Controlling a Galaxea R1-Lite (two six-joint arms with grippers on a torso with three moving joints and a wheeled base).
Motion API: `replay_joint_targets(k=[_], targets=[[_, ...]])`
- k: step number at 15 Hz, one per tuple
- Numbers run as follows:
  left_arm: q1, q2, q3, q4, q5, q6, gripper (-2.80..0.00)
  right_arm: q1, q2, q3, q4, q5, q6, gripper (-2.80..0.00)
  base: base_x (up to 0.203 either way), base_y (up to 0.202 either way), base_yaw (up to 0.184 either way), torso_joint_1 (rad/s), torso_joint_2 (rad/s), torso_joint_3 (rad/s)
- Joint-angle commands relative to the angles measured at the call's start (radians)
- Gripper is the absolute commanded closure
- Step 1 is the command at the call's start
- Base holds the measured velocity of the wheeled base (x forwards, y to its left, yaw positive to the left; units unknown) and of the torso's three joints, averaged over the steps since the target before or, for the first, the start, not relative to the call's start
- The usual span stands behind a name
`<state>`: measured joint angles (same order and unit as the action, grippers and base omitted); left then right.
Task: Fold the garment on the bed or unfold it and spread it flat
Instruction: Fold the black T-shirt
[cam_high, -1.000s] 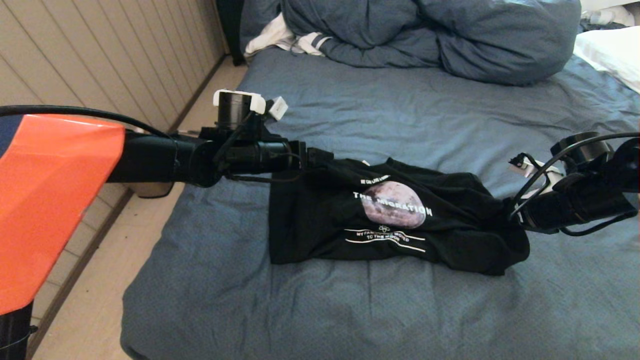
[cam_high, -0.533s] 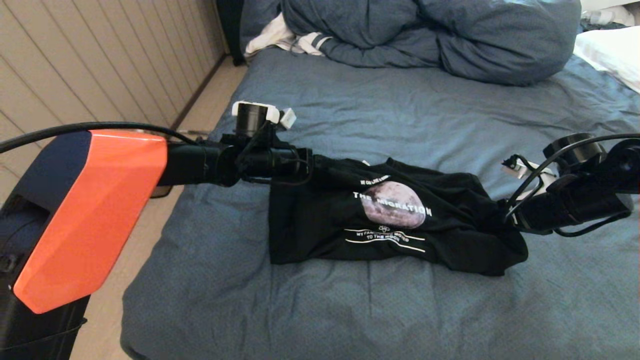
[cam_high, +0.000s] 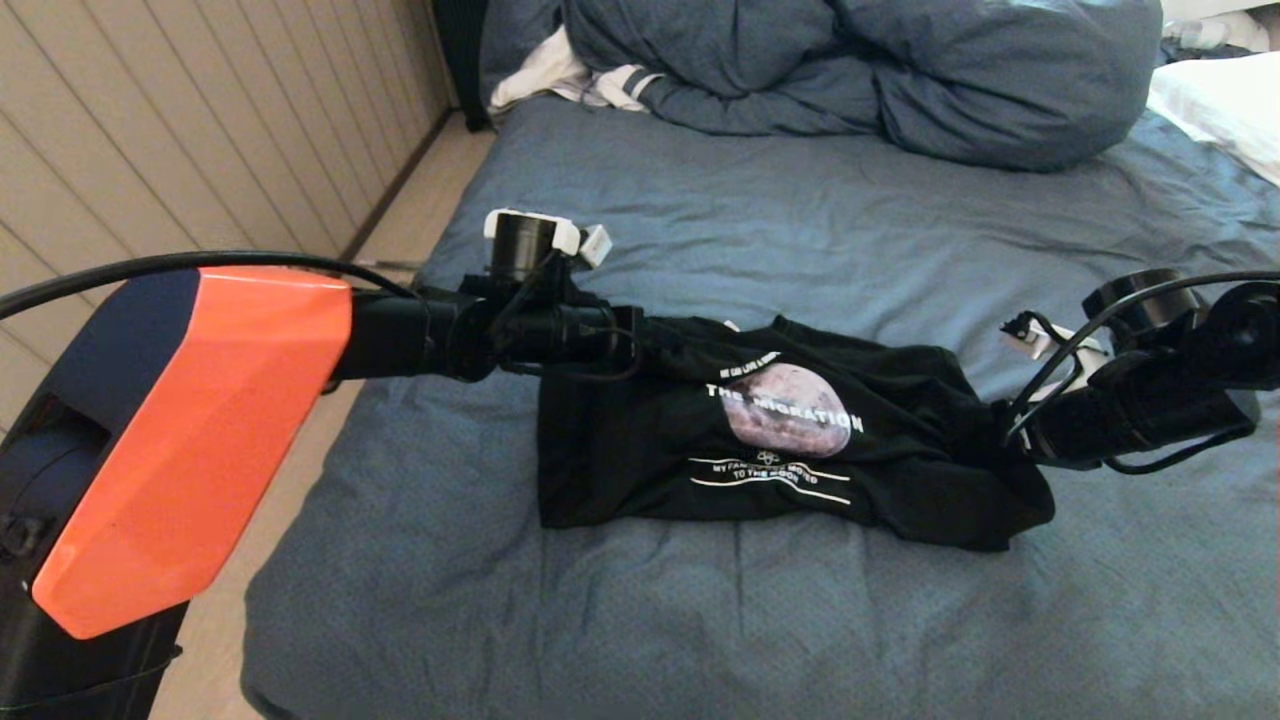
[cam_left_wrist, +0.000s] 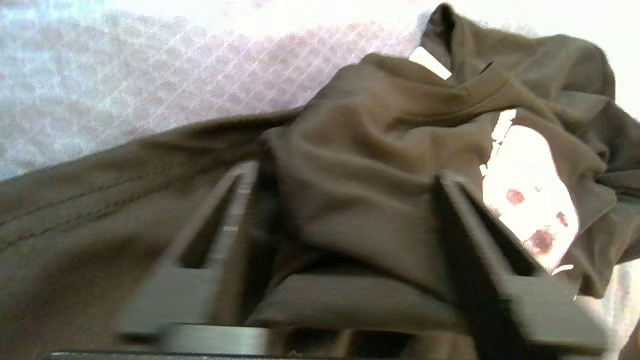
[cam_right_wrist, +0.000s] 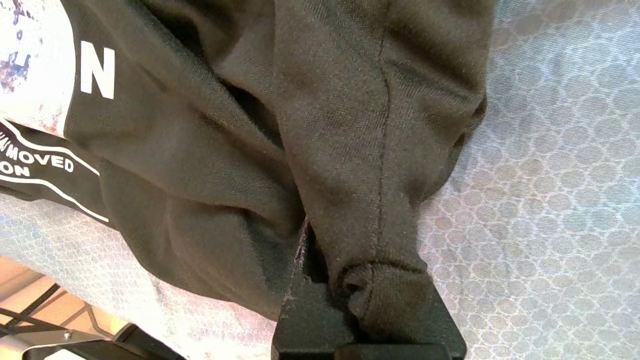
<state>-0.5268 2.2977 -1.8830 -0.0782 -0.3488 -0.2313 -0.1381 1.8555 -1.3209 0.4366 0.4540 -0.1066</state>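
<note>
In the head view, the left claw (cam_high: 640, 340) was at the garment's (cam_high: 780, 440) far left corner, and the right claw (cam_high: 1005, 435) was at its right end. The garment lay crumpled in the middle of the bed (cam_high: 800, 620), print side up, so I judge the spreading was not finished. In the left wrist view, the fingers (cam_left_wrist: 475, 240) stood apart with a fold of cloth between them, not yet pinched. In the right wrist view, the right claw (cam_right_wrist: 372, 305) was clamped on a bunched edge of the garment (cam_right_wrist: 210, 150). Both ends needed pulling apart.
</note>
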Motion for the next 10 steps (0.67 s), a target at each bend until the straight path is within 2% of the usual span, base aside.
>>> replay_joint_targets(k=[1,10], targets=[[-0.004,-0.006,-0.004,-0.003,-0.001,-0.002,0.0,-0.002,0.005,0.0,0.001,0.003,-0.001,0.0,0.0,0.0,0.0,0.0,0.0,0.0],[0.003,0.009,-0.011,-0.02,0.011,0.003,0.0,0.002,0.017,-0.006,-0.007,0.002,-0.001,0.0,0.0,0.0,0.0,0.0,0.0,0.0]])
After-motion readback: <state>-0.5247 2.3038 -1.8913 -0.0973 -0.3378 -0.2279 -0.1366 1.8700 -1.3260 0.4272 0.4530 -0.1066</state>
